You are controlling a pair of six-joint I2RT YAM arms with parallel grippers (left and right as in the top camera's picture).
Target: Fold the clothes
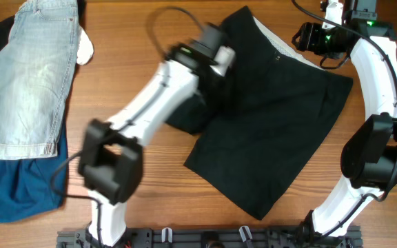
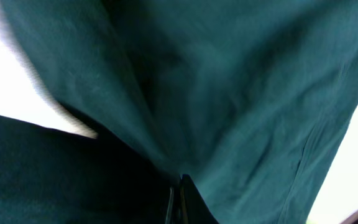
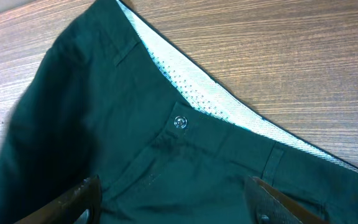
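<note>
The black shorts lie spread in the middle of the table, waistband with pale lining at the far edge. My left gripper is at the shorts' left side and blurred by motion. In the left wrist view its fingers are pressed together on a fold of the dark cloth, which hangs in front of the camera. My right gripper hovers at the waistband's right part. In the right wrist view its fingers are wide open over the shorts, just below the button and the lining.
Faded light-blue denim shorts lie at the far left on top of a bright blue garment. A white item peeks out beside the denim. The bare wooden table shows at the front.
</note>
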